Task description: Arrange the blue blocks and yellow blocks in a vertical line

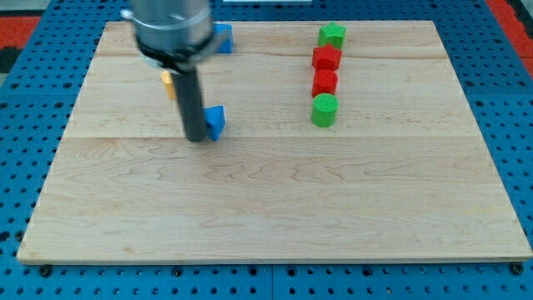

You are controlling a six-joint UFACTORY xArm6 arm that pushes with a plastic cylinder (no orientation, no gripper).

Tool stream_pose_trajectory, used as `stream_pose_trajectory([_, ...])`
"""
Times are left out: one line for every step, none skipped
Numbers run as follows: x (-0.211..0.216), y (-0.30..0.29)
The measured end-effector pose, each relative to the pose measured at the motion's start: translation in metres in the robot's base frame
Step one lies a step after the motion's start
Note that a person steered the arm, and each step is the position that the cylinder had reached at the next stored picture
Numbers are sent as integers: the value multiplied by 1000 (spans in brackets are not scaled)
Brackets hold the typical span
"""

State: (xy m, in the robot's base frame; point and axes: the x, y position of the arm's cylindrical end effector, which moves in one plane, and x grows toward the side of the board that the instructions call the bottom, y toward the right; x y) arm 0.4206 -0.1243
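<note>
Tip: my tip (197,138) is the lower end of a straight dark rod with nothing to open or close; it holds nothing and rests on the board, touching the view's left side of a blue block.
Rod: it rises from the tip to a wide grey mount (171,29) at the view's top, which hides part of the board behind it.
Yellow block: a small yellow block (167,83) shows only as a sliver just left of the rod, above the tip — its shape cannot be made out.
Lower blue block: the blue block (216,122), perhaps a wedge, sits against the tip on its right side.
Upper blue block: a second blue block (223,37) lies near the board's top edge, partly behind the mount, well apart from the lower one.
Green star block: the green star block (331,35) heads a column on the view's right.
Red blocks: an upper red block (326,58) and a lower red block (324,82) follow below it, touching.
Green cylinder: a green cylinder (324,109) ends that column at the bottom.
Board: the wooden board (275,208) lies on a blue pegboard surface (17,142) — its lower half carries no blocks.
</note>
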Motion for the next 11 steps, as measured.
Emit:
stream_pose_trajectory([-12, 41])
stream_pose_trajectory([-13, 63])
stream_pose_trajectory([-38, -2])
stream_pose_trajectory([-102, 56])
stream_pose_trajectory([-147, 80])
stream_pose_trajectory([-199, 75])
stream_pose_trajectory([-209, 6])
stream_pose_trajectory([-209, -5])
stream_pose_trajectory([-212, -12])
stream_pose_trajectory([-220, -28])
stream_pose_trajectory([-223, -87])
